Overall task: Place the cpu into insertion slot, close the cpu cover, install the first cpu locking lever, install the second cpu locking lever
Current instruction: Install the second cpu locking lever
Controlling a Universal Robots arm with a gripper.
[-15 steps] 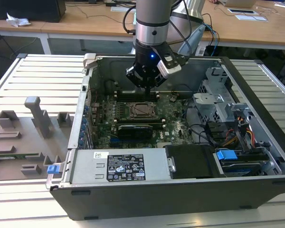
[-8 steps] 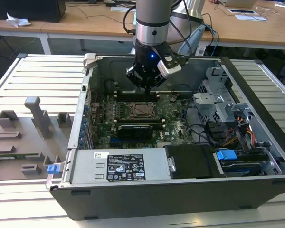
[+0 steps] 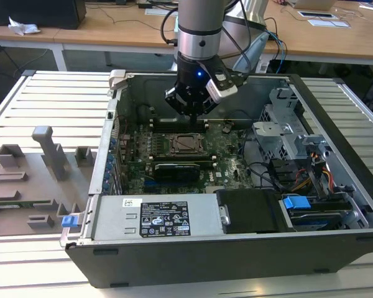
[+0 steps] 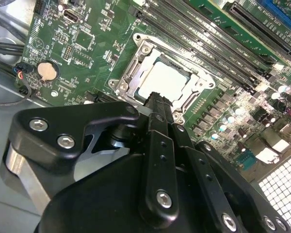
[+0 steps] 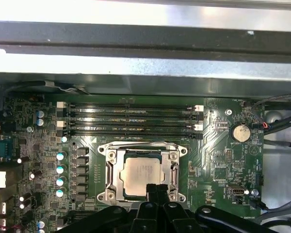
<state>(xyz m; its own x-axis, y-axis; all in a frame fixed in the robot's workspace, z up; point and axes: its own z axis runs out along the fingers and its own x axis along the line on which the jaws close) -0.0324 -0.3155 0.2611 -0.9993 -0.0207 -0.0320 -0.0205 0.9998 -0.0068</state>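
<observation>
1. The arm comes down from the top of the exterior view, its silver-and-black wrist held upright.
2. The hand (image 3: 191,110) points straight down, low and dark under the wrist.
3. In both wrist views, the black fingers (image 5: 156,193) are pressed together, tip against tip, with no gap between them.
4. In the second wrist view, the hand (image 4: 157,99) tapers to one narrow closed point.

Open computer case (image 3: 336,248), green motherboard (image 5: 218,160), coin battery (image 5: 240,132), grey slatted table (image 3: 43,99), wooden desks (image 3: 112,28)
</observation>
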